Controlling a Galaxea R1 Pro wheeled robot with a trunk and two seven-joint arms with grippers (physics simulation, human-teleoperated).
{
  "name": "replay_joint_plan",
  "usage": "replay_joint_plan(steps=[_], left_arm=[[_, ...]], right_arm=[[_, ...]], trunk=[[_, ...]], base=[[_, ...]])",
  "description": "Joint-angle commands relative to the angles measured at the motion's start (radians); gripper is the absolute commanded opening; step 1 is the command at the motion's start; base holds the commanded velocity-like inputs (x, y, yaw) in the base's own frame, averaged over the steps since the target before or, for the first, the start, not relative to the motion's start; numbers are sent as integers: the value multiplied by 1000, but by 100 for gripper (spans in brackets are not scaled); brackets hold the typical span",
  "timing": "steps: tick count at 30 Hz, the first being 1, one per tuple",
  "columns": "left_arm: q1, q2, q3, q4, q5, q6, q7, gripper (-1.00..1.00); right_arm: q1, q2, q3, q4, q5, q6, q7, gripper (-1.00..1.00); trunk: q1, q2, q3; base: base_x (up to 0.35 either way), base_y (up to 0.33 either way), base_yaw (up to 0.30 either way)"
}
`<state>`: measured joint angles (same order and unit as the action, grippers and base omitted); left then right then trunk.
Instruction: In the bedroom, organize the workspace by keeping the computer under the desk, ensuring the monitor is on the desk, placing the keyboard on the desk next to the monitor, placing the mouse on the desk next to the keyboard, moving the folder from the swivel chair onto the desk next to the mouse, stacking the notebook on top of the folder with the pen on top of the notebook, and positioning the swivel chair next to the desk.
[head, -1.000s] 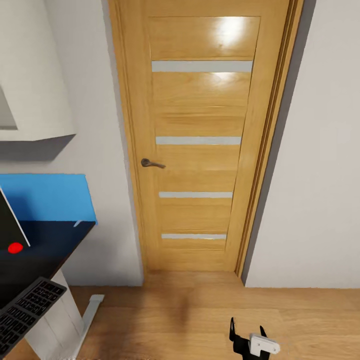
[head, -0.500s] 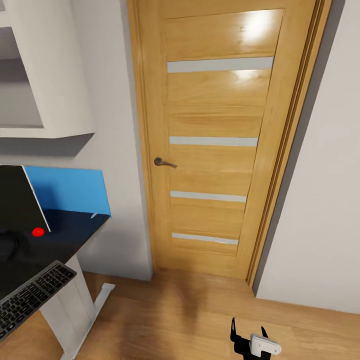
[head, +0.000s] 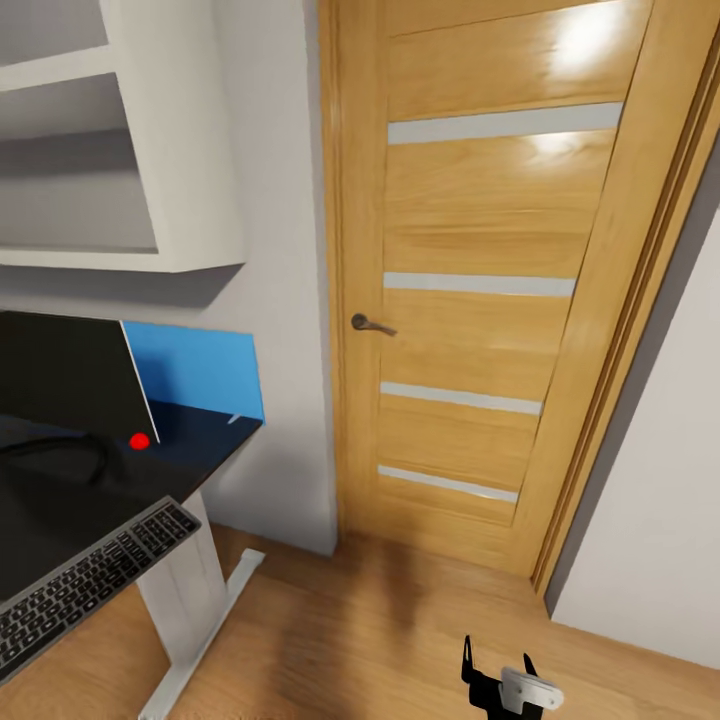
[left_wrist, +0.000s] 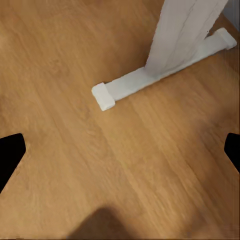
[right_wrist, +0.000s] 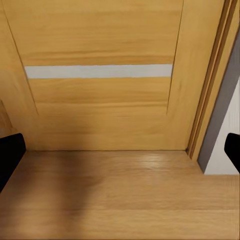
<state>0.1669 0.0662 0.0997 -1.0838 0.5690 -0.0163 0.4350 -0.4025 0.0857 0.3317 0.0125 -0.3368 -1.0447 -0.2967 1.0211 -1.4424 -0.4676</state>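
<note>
Right gripper (head: 497, 668) wide apart and empty over wood floor (head: 380, 640), near oak door (head: 480, 290).

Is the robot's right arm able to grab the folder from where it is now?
Probably not. The right gripper hangs low by the door, while the folder is not in view.

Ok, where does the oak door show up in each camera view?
Head view: the door stands at centre and right, handle toward its left edge.
Right wrist view: the door's lower panels run across the upper half.
Left wrist view: white desk foot on planks.
Shared landmark: the wood-plank floor.
</note>
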Motion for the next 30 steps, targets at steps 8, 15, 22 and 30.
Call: replay_joint_plan(steps=[8,15,22,30], left_arm=[[0,-3,57,-2,32,-4,-1,100],[0,-5,57,-2,32,-2,-1,100],[0,-7,50,-1,32,-2,-2,100],[0,-6,-25,1,28,-4,-5,100]], right_arm=[[-1,0,9,1,-4,-2,-1,100],[-1,0,9,-1,-6,-2,-2,100],[-1,0,8,-2,-9,-2,-2,100],[-1,-3,4,-2,-12,0,-4,100]], trunk=[[0,-1,-2],[0,-1,-2],[0,-1,-2],[0,-1,-2]], base=[[0,0,138],[0,0,189],[0,0,259],[0,0,264]])
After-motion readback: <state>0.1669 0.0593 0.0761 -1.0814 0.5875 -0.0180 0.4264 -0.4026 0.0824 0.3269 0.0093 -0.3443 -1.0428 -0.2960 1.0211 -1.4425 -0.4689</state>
